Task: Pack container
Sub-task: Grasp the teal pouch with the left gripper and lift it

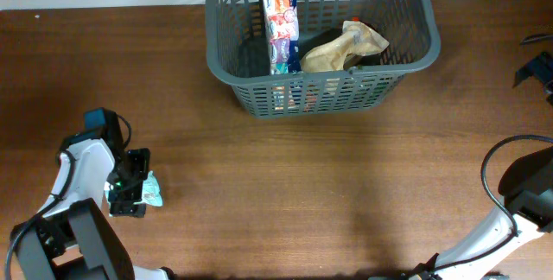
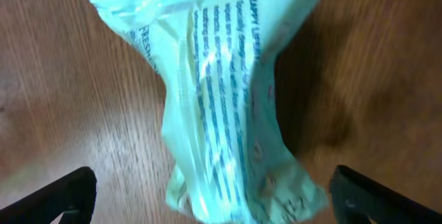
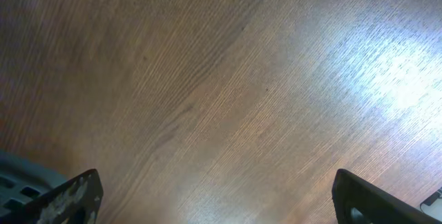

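The dark grey slotted container [image 1: 238,64] stands at the table's far middle. It holds an upright colourful pack [image 1: 281,29] and a crumpled tan bag [image 1: 341,48]. A pale green plastic packet [image 1: 152,190] lies on the table at the front left. My left gripper [image 1: 136,187] is open around it; in the left wrist view the packet [image 2: 221,106] lies between the two wide-apart fingertips [image 2: 214,198], apart from both. My right gripper [image 3: 217,196] is open and empty over bare wood; in the overhead view it sits at the far right edge [image 1: 540,68].
A corner of the container [image 3: 14,175] shows at the lower left of the right wrist view. Brown wooden table [image 1: 302,185] spreads between the packet and the container. Black cables of the right arm [image 1: 497,172] loop at the front right.
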{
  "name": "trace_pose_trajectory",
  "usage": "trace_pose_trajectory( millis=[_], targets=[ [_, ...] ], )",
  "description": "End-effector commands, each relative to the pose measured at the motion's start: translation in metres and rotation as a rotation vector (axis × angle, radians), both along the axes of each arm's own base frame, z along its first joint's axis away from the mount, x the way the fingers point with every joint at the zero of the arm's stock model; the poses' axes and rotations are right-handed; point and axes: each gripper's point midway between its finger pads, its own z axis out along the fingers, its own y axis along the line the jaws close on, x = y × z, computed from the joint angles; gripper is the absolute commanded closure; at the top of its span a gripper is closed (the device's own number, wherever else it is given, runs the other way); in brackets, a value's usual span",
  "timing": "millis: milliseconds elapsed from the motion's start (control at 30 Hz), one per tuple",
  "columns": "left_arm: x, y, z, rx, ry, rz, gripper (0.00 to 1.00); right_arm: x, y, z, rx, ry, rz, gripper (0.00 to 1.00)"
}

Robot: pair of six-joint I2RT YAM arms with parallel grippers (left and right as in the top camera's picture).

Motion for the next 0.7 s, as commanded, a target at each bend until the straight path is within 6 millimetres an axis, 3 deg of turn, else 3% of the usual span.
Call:
trace_pose_trajectory(
  millis=[0, 267, 300, 367, 400, 567, 600, 633, 667],
  targets=[
    [-0.007, 0.004, -0.005, 0.023, 0.012, 0.002, 0.01, -0.002, -0.002, -0.002, -0.009, 0.014, 0.004, 0.01],
    [-0.007, 0.016, -0.007, 0.091, 0.013, -0.022, 0.04, -0.002, -0.002, -0.002, -0.01, 0.014, 0.004, 0.01],
    [-0.006, 0.017, -0.007, 0.095, 0.012, -0.023, 0.11, -0.002, -0.002, -0.002, -0.01, 0.014, 0.004, 0.01],
    [-0.006, 0.017, -0.007, 0.097, 0.009, -0.023, 0.37, -0.002, -0.002, -0.002, -0.009, 0.014, 0.004, 0.01],
    [-0.006, 0.017, -0.007, 0.097, 0.008, -0.022, 0.44, -0.002, -0.002, -0.002, -0.009, 0.014, 0.004, 0.01],
    [0.0, 0.019, -0.007, 0.105, -0.015, -0.021, 0.53, -0.002, -0.002, -0.002, -0.009, 0.014, 0.004, 0.01],
    [0.001, 0.019, -0.007, 0.106, -0.018, -0.021, 0.66, -0.002, -0.002, -0.002, -0.01, 0.014, 0.004, 0.01],
    [0.001, 0.019, -0.008, 0.107, -0.02, -0.021, 0.88, -0.002, -0.002, -0.002, -0.009, 0.014, 0.004, 0.01],
    [0.002, 0.019, -0.008, 0.107, -0.022, -0.021, 0.98, -0.002, -0.002, -0.002, -0.009, 0.014, 0.004, 0.01]
  ],
)
